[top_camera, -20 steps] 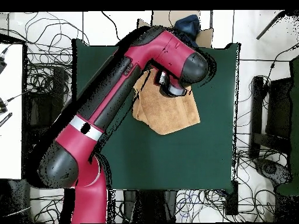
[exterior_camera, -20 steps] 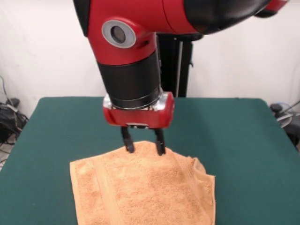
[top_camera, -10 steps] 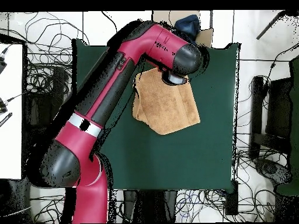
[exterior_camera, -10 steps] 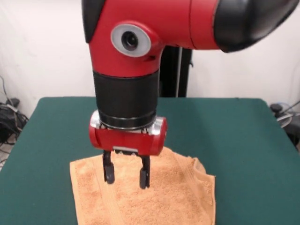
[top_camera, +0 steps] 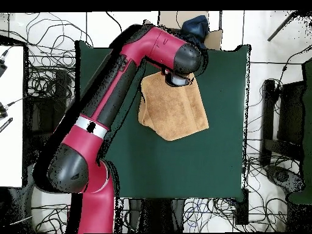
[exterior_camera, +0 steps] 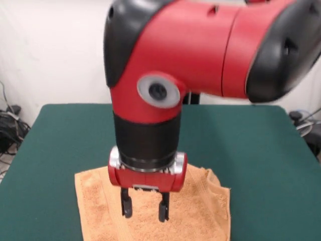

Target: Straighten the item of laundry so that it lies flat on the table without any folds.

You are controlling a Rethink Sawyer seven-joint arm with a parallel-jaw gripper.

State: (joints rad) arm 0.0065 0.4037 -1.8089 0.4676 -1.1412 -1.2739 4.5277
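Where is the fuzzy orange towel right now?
In the front view, the peach-orange terry towel lies bunched on the dark green felt table, low in the picture near its bottom edge, directly under the red arm's open gripper.

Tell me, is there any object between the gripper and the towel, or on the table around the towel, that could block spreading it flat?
Nothing visible stands in the way. The gripper is open right over the towel, with only air between. The green table around the towel shows bare cloth in both views, though the arm hides part of it in the overhead view.
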